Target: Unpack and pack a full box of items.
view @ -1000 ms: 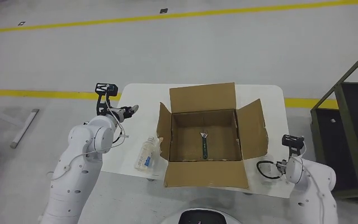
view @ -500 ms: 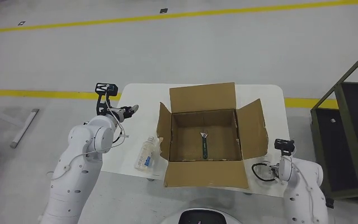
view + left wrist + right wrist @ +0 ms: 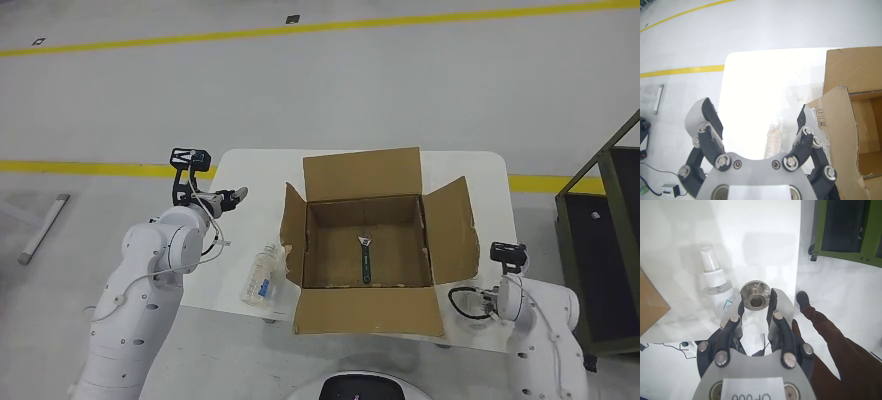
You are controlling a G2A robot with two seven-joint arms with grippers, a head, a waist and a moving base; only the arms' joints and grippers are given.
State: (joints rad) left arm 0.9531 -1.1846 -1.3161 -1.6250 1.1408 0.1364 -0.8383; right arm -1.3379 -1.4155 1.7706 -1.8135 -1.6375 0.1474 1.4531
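Now, left gripper [image 3: 755,106]: released, above desk's [image 3: 255,175] left edge.
Right gripper [image 3: 756,300]: closing on hub [image 3: 755,291], desk's right edge, beside spray [image 3: 715,283].
Box [image 3: 365,175]: mid-desk, wrench [image 3: 366,258] inside.

Industrial hall; grey painted floor [image 3: 150,100], yellow lane lines [image 3: 300,27]; green metal trolley [image 3: 818,224].

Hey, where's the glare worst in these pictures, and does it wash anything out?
Left wrist view: the table is blown out to plain white, and the clear bottle nearly melts into it. Right wrist view: bright table too, yet soft shadows outline the spray bottle and metal fitting. Top view: even light, the wrench in the box reads plainly.
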